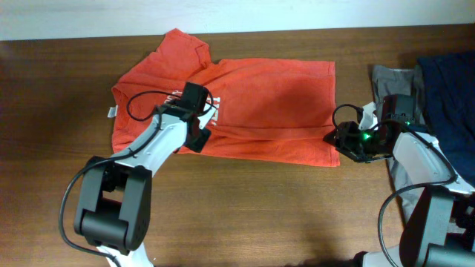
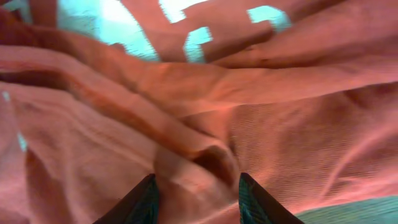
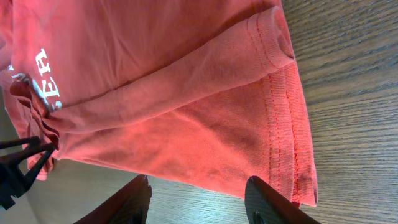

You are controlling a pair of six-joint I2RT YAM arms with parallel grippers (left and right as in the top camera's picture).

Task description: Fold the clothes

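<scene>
The orange-red T-shirt (image 1: 252, 104) lies on the brown table, partly folded lengthwise, with white print showing near its middle left. My left gripper (image 1: 199, 133) is open and sits low on the shirt's near edge, a ridge of red cloth (image 2: 199, 168) between its fingers (image 2: 198, 199). My right gripper (image 1: 340, 139) is open by the shirt's lower right corner. In the right wrist view its fingers (image 3: 198, 193) hover just off the hemmed edge (image 3: 280, 130), over bare wood.
A grey garment (image 1: 393, 81) and a dark blue garment (image 1: 449, 81) lie at the right edge of the table (image 1: 260, 215). A small white tag (image 1: 111, 112) sticks out at the shirt's left edge.
</scene>
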